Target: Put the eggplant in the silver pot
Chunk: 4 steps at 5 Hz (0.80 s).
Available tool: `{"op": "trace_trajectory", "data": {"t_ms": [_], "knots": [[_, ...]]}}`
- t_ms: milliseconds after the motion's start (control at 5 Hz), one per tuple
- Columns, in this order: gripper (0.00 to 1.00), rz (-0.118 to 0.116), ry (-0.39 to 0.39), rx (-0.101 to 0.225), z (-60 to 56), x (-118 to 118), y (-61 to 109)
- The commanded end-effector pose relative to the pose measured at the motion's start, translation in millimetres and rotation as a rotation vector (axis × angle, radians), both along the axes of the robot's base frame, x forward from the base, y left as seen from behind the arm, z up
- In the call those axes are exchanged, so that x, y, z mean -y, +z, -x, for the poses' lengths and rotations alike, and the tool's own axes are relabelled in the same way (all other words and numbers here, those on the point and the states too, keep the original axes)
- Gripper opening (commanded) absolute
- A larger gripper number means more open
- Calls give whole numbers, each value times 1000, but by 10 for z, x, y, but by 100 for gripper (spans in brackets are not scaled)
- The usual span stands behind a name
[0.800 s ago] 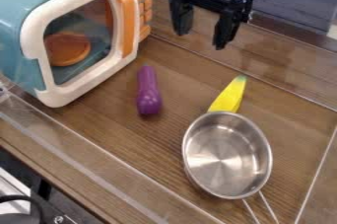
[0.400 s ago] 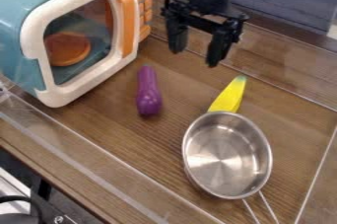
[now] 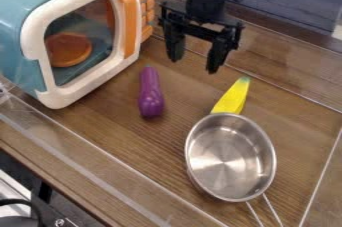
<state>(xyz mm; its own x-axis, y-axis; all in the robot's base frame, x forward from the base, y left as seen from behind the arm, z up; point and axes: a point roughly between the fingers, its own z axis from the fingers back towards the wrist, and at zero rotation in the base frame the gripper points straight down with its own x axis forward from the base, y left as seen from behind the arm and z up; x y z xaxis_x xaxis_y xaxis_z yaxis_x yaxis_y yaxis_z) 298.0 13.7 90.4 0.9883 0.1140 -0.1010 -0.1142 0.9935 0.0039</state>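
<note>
Gripper (image 3: 195,51) seen w/ fingers spread wide, nothing held, above & behind eggplant (image 3: 151,91); silver pot (image 3: 230,156) placed front-right of eggplant.

I take the small purple toy eggplant (image 3: 151,92) as my landmark, lying on the brown wooden table (image 3: 94,141). Left of it stands the teal and white toy microwave (image 3: 74,33). Right of it lies the yellow corn-like toy (image 3: 233,96). Nearer me and to its right sits the shallow round steel pot (image 3: 230,157). Behind it, above the table, hangs the black gripper (image 3: 197,53).
</note>
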Motion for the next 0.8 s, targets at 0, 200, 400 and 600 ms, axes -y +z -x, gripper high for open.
{"op": "trace_trajectory", "data": {"t_ms": [0,200,400,600], "knots": [[100,-1,9,63,37,67,140],[100,-2,2,62,63,157,130],[100,-2,-3,56,110,75,41],[100,-5,-1,61,161,-36,-33]]}}
